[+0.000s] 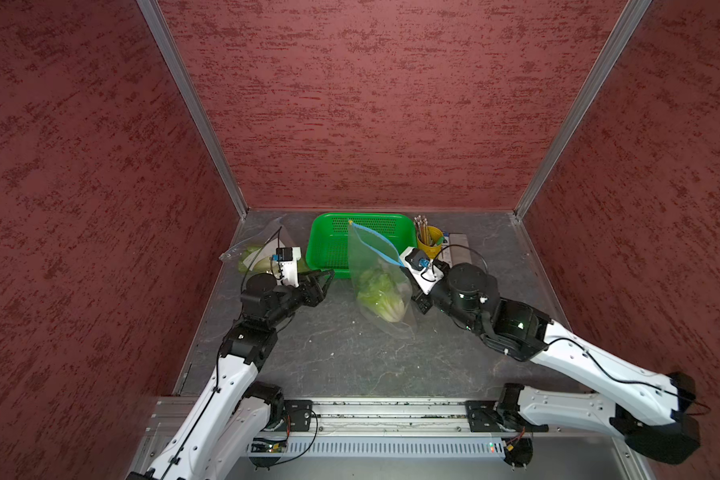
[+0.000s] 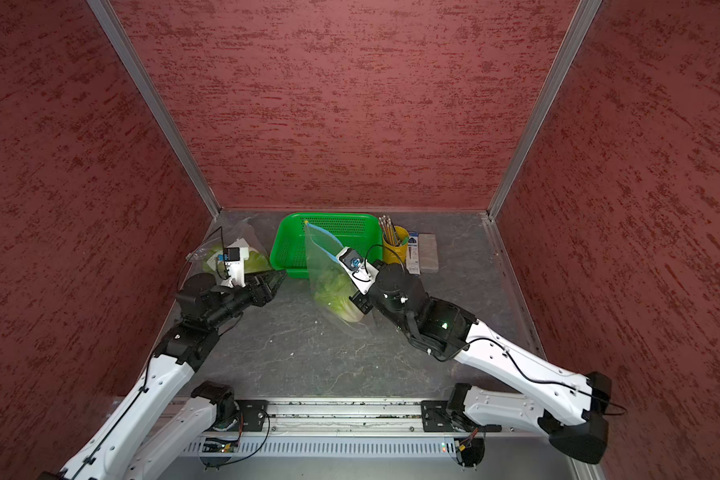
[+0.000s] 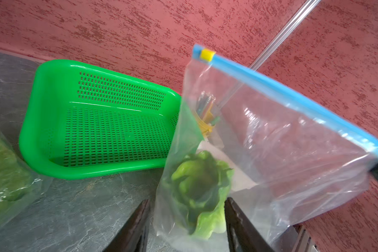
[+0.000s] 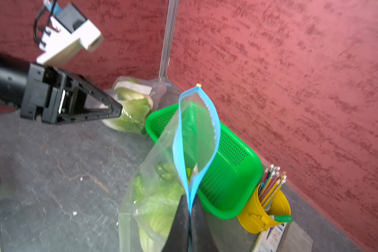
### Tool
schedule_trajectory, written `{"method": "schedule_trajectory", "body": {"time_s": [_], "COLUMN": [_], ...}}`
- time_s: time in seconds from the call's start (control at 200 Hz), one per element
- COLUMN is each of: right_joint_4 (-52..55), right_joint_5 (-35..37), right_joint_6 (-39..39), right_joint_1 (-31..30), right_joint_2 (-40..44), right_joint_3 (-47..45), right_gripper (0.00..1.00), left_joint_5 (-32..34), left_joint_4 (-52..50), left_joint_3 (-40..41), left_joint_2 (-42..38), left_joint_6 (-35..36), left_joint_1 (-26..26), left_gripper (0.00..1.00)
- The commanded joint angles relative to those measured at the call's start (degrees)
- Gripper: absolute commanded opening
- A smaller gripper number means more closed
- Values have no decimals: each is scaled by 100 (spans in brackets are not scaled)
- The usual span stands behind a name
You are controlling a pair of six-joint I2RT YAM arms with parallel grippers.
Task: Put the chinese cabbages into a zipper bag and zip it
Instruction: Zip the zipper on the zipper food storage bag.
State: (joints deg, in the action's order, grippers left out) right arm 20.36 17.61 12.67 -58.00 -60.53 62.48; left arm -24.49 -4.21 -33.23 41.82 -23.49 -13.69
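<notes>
zipper bag (image 1: 375,266) looks loaded, zip next
your right gripper (image 4: 189,203) pinches its rim mid-frame; the half-open, empty left gripper (image 1: 327,276) needs the yellow slider (image 3: 207,54).

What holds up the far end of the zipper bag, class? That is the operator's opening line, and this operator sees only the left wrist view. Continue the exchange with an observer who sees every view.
Observer: The right gripper, shut on the blue zip strip at one end of the zipper bag.
Operator: Is the bag's mouth open?
Observer: Yes. The right wrist view shows the strip's two sides bowed apart above the chinese cabbage inside.
Operator: Does my gripper touch the bag?
Observer: No. In both top views the left gripper is open and stands short of the bag, with bare table between them.
</notes>
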Motion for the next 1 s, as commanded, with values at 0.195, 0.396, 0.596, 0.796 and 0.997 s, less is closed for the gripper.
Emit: {"method": "schedule_trajectory", "body": {"time_s": [0.195, 0.396, 0.596, 0.796, 0.997], "right_joint_4": [-73, 27, 90, 200, -74], "right_joint_5": [-200, -436, -540, -637, -906], "right_joint_6": [-307, -368, -429, -562, -259], "right_joint_1": [78, 78, 78, 82, 78], "right_joint_2": [684, 938, 1049, 1159, 1018], "right_joint_3": [-500, -610, -723, -798, -436], "right_gripper": [0, 0, 0, 0, 0], "left_joint_5": [-671, -1213, -2256, -2806, -2444], "left_joint_4": [960, 1240, 2219, 2951, 2909], "left_joint_3": [438, 33, -164, -214, -205], "left_joint_2": [66, 909, 1836, 2524, 2405], "left_joint_6": [609, 971, 1134, 1143, 1251], "left_joint_1": [-64, 200, 429, 392, 268], "left_gripper": [56, 56, 56, 56, 56]}}
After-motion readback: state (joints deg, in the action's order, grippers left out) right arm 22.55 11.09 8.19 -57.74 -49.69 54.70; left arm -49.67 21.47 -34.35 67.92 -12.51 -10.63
